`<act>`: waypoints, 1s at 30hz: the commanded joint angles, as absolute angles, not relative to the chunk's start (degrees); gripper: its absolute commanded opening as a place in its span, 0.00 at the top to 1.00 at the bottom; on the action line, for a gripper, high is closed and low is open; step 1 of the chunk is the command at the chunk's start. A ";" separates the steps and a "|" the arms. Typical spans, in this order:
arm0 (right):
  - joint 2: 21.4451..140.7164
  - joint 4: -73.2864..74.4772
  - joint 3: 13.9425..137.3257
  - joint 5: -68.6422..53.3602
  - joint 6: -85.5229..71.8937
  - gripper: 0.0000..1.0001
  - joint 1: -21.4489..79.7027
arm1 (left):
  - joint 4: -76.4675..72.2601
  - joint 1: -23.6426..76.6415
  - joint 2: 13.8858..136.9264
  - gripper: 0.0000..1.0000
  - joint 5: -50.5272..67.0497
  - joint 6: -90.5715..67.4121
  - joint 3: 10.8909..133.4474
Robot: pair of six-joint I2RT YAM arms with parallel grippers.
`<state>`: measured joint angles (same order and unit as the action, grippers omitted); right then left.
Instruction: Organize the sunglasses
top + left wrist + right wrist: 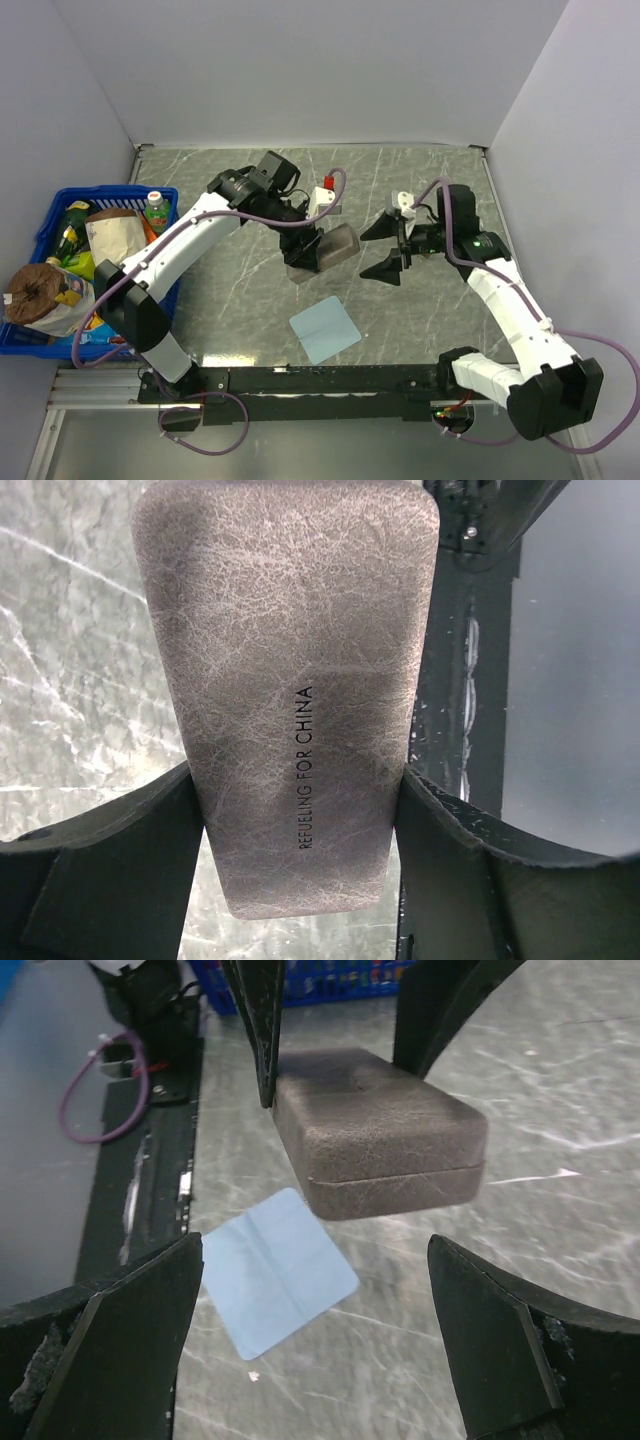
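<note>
From the top external view, the left gripper (312, 252) is clamped on a grey-brown case (340, 243) and holds it above the marble table (230, 170). The case is closed. The sunglasses cannot be seen in this view, and nothing shows whether they lie inside the case. The right gripper (380, 251) hangs just right of the case with its fingers spread wide and its open mouth facing the case without touching it. A light blue cloth (324, 329) lies flat on the table, nearer the arm bases than the case and apart from it. A blue basket (60, 196) full of packets stands far to the left of the case.

In the left wrist view, the case (300, 660) fills the middle of the picture, with its textured lid facing the camera and the words "REFUELING FOR CHINA" printed along it. The left gripper (300, 815) presses the case from both sides, and each of its fingers (120, 880) touches a long edge. No sunglasses show here.

In the right wrist view, the case (380, 1130) hangs shut, with its seam line visible along the front. The fingers (262, 1020) of the left gripper pinch it from above. The cloth (275, 1285) lies below and to the left of the case. The right gripper (315, 1260) stands wide apart, holding nothing, short of the case. The sunglasses are out of sight here too.
</note>
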<state>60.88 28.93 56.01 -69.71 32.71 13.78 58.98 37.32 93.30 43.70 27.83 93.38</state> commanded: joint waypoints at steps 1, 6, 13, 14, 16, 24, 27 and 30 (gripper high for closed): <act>61.79 25.17 58.28 -71.72 32.36 0.00 15.82 | 59.76 38.23 89.91 0.48 48.16 29.35 95.98; 63.89 23.46 58.44 -72.41 29.44 0.00 16.00 | 59.94 39.46 88.51 0.48 47.90 30.41 95.19; 66.18 21.28 59.42 -74.53 25.60 0.00 18.45 | 60.38 39.82 88.77 0.50 49.22 30.59 96.15; 66.01 20.05 58.46 -74.62 24.45 0.00 18.81 | 59.95 39.90 88.86 0.50 49.31 30.50 96.15; 65.92 16.36 57.40 -74.97 21.90 0.00 19.33 | 59.77 39.90 88.77 0.50 49.57 30.15 95.98; 63.72 4.05 50.89 -73.83 13.28 0.00 20.48 | 58.01 39.90 88.33 0.51 50.01 28.48 95.54; 64.33 2.55 50.19 -73.83 12.48 0.00 20.74 | 57.92 39.90 88.50 0.51 50.27 28.39 95.89; 64.69 -0.78 49.22 -73.83 9.41 0.00 20.83 | 57.83 39.90 88.94 0.51 50.36 28.13 96.06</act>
<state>65.34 7.75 49.74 -72.47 13.43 20.21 60.27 39.72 90.91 46.68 28.60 93.56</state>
